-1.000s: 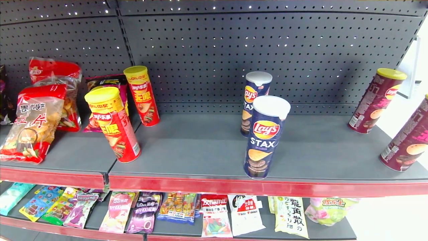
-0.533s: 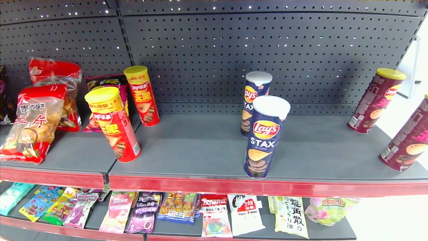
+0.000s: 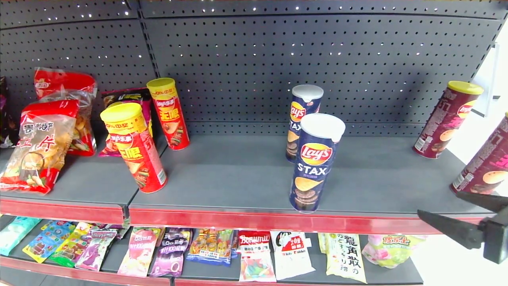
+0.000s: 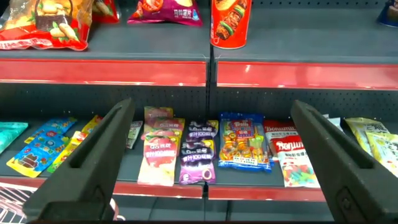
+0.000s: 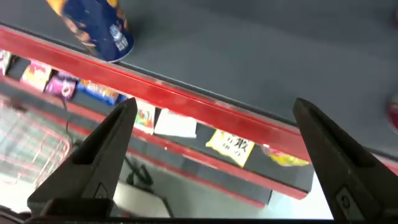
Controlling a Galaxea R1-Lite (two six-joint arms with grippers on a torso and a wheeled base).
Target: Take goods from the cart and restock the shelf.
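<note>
Both pairs of jaws are spread wide with nothing held. The left gripper is kept low before the lower shelf of flat snack packets. The right gripper is raised at the near right of the grey, red-edged upper shelf, near a maroon crisp tube, probably between picks. The red wire cart is cut off and its goods are hidden.
</note>
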